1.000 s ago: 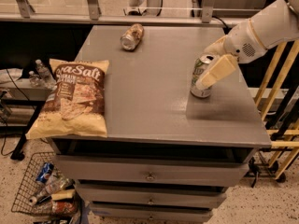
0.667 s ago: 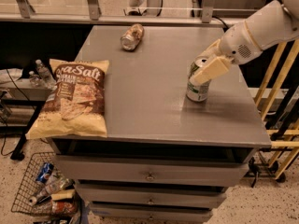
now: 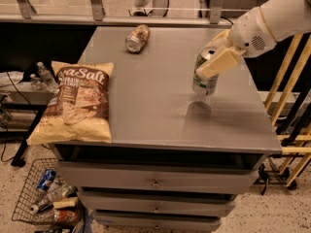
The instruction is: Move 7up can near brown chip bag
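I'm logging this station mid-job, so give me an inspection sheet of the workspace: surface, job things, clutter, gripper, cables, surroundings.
Surface: grey cabinet top, drawers below.
Job's things: 7up can right of centre, upright, held; it seems just off the top. Chip bag lies flat at the left edge, well apart from the can.
Clutter: brown can on its side at the back.
Gripper: the gripper reaches in from the right, shut on the 7up can near its top.
Cables: dark cables left of the cabinet, none on top.
Surroundings: wire basket of bottles on the floor, left; wooden frame at right.
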Robot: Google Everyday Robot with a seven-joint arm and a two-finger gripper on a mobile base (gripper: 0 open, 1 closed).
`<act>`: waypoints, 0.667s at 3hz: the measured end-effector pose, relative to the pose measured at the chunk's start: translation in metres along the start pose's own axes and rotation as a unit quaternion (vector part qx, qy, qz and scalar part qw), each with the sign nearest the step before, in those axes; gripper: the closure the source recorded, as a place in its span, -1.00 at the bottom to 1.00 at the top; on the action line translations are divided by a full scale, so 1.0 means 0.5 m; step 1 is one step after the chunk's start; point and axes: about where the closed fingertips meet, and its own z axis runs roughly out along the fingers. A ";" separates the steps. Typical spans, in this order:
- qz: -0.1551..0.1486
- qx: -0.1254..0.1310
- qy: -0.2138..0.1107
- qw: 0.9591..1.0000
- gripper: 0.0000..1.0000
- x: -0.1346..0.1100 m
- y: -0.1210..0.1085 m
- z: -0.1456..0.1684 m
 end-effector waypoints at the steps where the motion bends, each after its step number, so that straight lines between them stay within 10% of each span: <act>1: -0.001 -0.002 0.000 1.000 1.00 -0.002 0.000 0.004; 2: -0.001 -0.002 0.000 1.000 1.00 -0.002 0.000 0.004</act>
